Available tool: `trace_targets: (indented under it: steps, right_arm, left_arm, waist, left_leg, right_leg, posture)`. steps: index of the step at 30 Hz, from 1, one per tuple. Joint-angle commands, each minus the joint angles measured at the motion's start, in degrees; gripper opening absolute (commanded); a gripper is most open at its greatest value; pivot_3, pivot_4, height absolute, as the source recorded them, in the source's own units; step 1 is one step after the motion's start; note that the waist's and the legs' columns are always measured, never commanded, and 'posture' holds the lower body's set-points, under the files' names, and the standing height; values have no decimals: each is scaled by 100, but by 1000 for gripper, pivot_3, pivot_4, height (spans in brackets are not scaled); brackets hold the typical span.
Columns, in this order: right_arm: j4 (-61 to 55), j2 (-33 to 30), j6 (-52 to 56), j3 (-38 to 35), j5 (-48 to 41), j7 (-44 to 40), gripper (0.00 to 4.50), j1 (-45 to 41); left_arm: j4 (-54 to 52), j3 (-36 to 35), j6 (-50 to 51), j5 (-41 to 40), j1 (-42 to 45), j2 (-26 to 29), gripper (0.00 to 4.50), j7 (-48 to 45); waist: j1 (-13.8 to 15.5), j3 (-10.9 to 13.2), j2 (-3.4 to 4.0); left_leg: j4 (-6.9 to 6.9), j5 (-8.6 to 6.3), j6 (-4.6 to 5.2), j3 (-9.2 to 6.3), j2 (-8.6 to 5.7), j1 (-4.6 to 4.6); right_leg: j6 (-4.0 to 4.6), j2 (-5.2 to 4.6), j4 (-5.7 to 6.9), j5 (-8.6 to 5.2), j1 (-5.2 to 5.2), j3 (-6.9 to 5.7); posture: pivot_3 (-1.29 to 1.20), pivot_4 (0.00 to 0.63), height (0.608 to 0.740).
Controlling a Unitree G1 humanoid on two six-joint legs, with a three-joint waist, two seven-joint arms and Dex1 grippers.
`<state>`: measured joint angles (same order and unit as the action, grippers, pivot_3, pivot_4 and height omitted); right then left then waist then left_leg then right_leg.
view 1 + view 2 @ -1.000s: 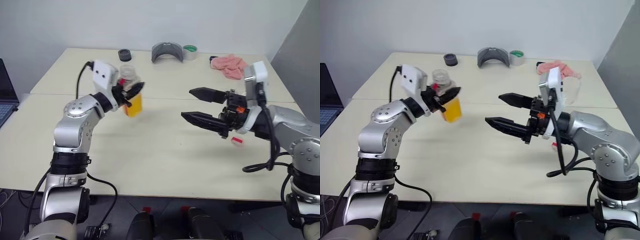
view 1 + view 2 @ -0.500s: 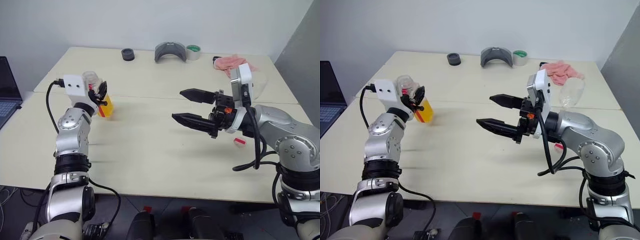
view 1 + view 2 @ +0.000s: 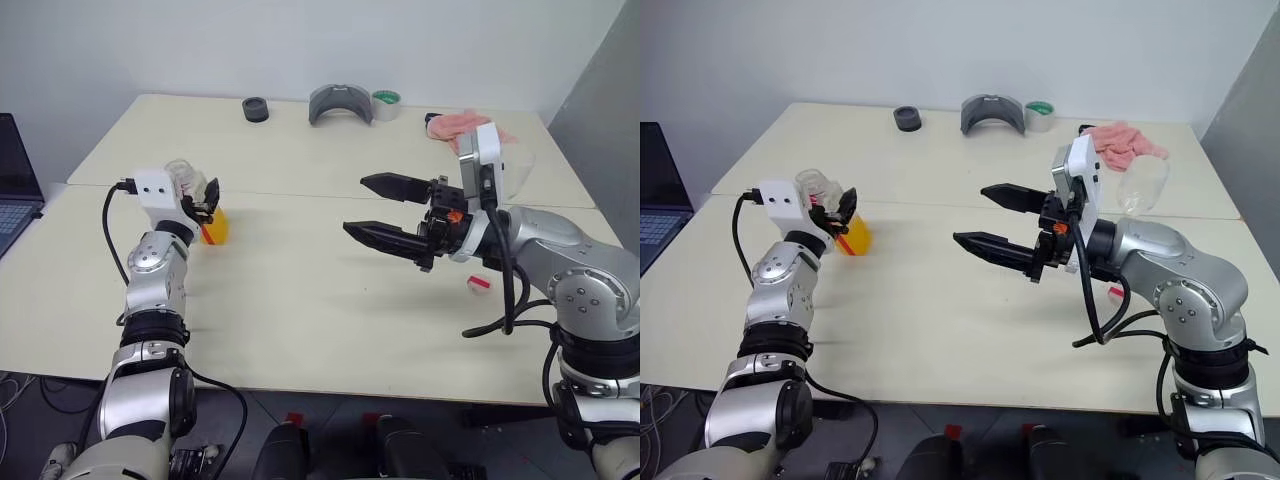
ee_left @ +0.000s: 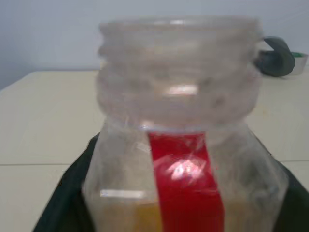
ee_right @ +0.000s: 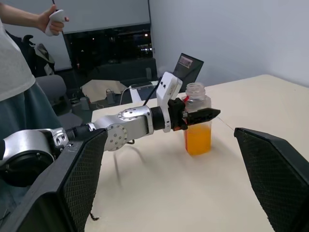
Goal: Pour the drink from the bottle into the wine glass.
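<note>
The bottle (image 5: 197, 123) stands upright on the table's left side, uncapped, its threaded neck (image 4: 178, 63) bare and a red strip (image 4: 186, 188) down its side. The orange drink (image 5: 198, 137) fills its lower half. My left gripper (image 3: 205, 198) reaches around the bottle's shoulder. Over the middle of the table my right gripper (image 3: 355, 205) hangs open and empty, pointing toward the bottle. The wine glass (image 3: 1142, 183) stands behind my right wrist, partly hidden by it.
A small red-and-white cap (image 3: 476, 283) lies on the table under my right forearm. Along the far edge sit a black ring (image 3: 255, 108), a grey curved object (image 3: 338, 103), a green tape roll (image 3: 386, 103) and a pink cloth (image 3: 460, 125). A laptop (image 3: 15, 180) is at far left. A person (image 5: 19, 72) stands off to my left.
My left arm has carried the bottle leftward and down until it stands on the table. The right gripper has stayed put, open. The camera view has shifted slightly.
</note>
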<state>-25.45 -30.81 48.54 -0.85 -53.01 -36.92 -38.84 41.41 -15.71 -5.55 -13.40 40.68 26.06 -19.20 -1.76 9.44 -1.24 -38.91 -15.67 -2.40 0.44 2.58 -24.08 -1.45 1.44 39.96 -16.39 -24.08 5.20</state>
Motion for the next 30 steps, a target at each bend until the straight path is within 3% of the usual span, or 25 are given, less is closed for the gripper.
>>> trace_targets:
  steps: [1, 8, 22, 25, 27, 30]
  right_arm:
    - [-172, 6, -35, -87, -18, 72, 4500, -191]
    - [-198, -32, -11, -33, 85, 133, 4500, -193]
    - [-547, -83, -343, -40, 721, 275, 4500, 851]
    - [-638, -34, -494, -327, 1080, 772, 4500, 1531]
    - [-476, -40, -799, -379, 1863, 1364, 4500, 1857]
    - [-122, 105, -1040, -616, 2463, 1988, 4500, 2199]
  left_arm:
    - [-120, -48, -43, 25, 11, 54, 4474, 31]
    - [-754, -23, 317, -30, -478, -19, 4474, 118]
    - [-4006, -166, 1993, -298, -2558, -383, 4474, 810]
    - [-5247, -152, 2716, -518, -3323, -412, 4474, 880]
    - [-6147, 78, 3136, -651, -3766, -280, 4474, 709]
    - [-7310, 405, 3816, -1360, -3927, -138, 4474, 266]
  waist:
    - [0, 0, 0]
    - [-13, 0, 0]
    - [-3, -8, -13]
    - [-6, -21, -34]
    - [-5, -21, -34]
    - [7, -23, -38]
  left_leg:
    - [0, 0, 0, 0, 0, 0]
    - [0, 0, 0, 1, 2, 1]
    - [0, 0, -1, -5, 1, 3]
    - [2, 0, 0, -7, 1, 4]
    - [4, -1, -1, -6, -2, 5]
    - [3, 1, -3, -1, -7, 8]
  right_leg:
    - [0, 0, 0, 0, 0, -1]
    - [0, -7, 1, 0, 0, -1]
    - [0, -30, 3, 0, 2, -6]
    - [0, -32, 0, 0, 6, -4]
    - [0, -42, 0, 0, 7, 2]
    - [-2, -43, 1, -1, 8, 4]
  posture:
    - [0, 150, 740]
    - [0, 150, 740]
    - [0, 150, 740]
    - [0, 150, 740]
    - [0, 150, 740]
    - [0, 150, 740]
